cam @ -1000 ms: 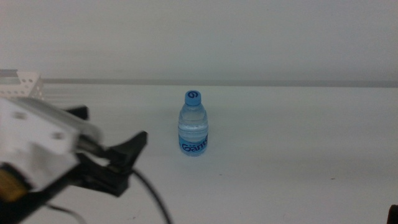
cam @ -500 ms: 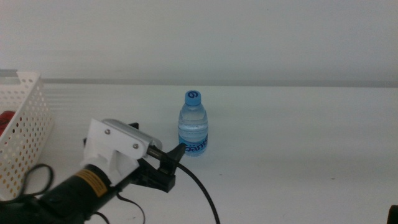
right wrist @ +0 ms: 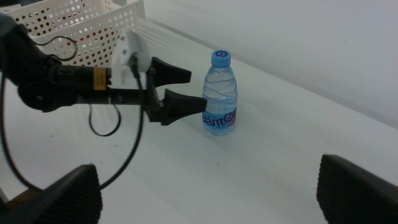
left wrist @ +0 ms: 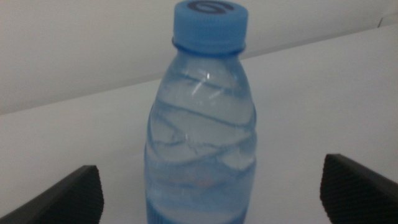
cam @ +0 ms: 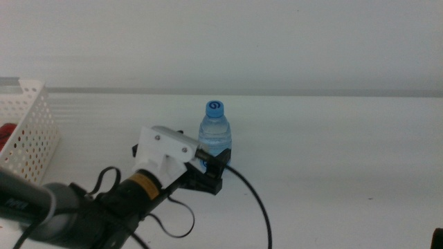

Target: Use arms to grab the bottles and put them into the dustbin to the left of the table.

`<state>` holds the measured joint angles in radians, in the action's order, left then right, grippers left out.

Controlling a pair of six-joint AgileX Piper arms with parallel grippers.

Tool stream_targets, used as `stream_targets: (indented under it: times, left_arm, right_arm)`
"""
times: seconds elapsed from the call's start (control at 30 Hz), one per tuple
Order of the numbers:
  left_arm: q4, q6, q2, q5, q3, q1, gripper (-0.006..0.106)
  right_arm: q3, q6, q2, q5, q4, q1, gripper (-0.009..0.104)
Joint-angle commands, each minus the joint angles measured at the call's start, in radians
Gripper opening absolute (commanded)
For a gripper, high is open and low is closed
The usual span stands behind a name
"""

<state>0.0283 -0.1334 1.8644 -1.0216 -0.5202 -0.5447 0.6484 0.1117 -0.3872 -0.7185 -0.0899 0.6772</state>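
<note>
White table (cam: 332,152) fills the scene, plain and flat. Dustbin (cam: 28,131), white perforated basket, sits at the table's left edge, something red inside it, too cut off to identify. Left arm comes in from the left with a trailing black cable (cam: 256,207). Since a second ago it has swung forward from near the basket and closed in on the water bottle (cam: 215,135); half a second ago its jaw tips were farther from the bottle, now they are just short of it. Jaws are apart: the left wrist view shows the bottle (left wrist: 202,143) centred between the two dark jaw tips with clear gaps on both sides, not touching. Bottle itself hasn't moved, upright, blue cap (left wrist: 211,22) on, mid-table, well apart from the dustbin. Right gripper (right wrist: 205,193) waits back on the right side, jaws wide apart, holding nothing, looking across at the bottle. Judgement: approach is still under way, grasp not yet made; next is closing on the bottle, then lift and carry left to the basket. Only this bottle shows on the table.
</note>
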Motion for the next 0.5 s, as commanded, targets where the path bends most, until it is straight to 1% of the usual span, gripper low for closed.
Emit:
stream_targets:
  times: [0.0, 0.13, 0.47]
  left_arm:
    - [-0.001, -0.017, 0.027, 0.026, -0.044, -0.006, 0.094]
    - [0.001, -0.017, 0.079, 0.092, -0.120, -0.006, 0.094]
    - [0.003, -0.025, 0.182, 0.101, -0.252, -0.006, 0.094]
  right_arm:
    - [-0.006, 0.001, 0.004, 0.006, 0.004, 0.002, 0.092]
    - [-0.006, 0.001, 0.004, 0.006, 0.004, 0.002, 0.092]
    - [-0.006, 0.001, 0.004, 0.006, 0.004, 0.002, 0.092]
